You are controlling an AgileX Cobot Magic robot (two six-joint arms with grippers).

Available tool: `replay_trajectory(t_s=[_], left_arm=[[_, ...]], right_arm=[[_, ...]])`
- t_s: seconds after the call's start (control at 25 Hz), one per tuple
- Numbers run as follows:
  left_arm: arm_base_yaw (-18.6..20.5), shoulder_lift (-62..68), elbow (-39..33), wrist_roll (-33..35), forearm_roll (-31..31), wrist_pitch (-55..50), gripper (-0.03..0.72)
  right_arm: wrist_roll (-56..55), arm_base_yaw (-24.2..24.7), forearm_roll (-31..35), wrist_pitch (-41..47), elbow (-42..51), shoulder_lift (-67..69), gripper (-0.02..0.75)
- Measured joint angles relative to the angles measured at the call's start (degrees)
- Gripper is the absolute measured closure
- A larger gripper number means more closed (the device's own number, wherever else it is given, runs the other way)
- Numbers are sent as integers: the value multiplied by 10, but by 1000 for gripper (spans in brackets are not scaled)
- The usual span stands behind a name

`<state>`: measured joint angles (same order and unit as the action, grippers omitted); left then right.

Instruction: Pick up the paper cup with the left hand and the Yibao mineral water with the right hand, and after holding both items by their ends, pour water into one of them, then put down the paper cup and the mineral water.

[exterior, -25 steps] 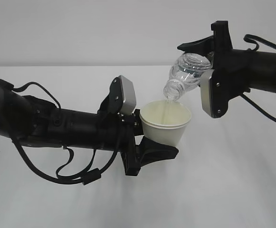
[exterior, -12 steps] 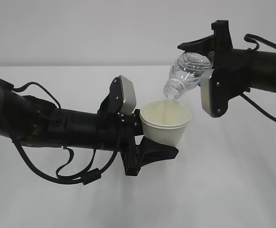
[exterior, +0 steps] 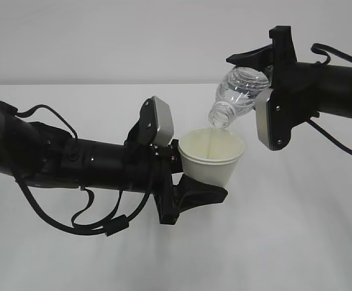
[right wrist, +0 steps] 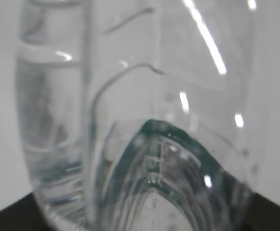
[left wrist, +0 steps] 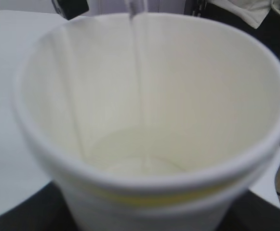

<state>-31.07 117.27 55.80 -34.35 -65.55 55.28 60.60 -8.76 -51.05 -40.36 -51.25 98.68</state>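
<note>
- Exterior view: left hand reaches in from the left and grips the paper cup at its lower part, clear of the white table.
- Cup upright, slightly tilted, mouth open upward; silver-grey wrist block sits just behind its rim.
- Right hand comes in from the right, clamped on the base end of the Yibao mineral water.
- Bottle tipped neck-down toward the left; its mouth hangs just above the cup's rim, not touching.
- Thin water stream falls from the neck into the cup.
- Left wrist view: cup fills the picture, a shallow pool at its bottom, stream entering near the far wall.
- Right wrist view: clear ribbed bottle close up, green showing through the plastic; fingers not clearly seen here.
</note>
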Motion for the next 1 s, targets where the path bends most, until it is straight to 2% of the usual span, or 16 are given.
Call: replay_trajectory(t_s=[1.0], left_arm=[[0, 0, 0, 0, -1, 0, 257]], right_arm=[[19, 0, 1, 0, 0, 0, 276]])
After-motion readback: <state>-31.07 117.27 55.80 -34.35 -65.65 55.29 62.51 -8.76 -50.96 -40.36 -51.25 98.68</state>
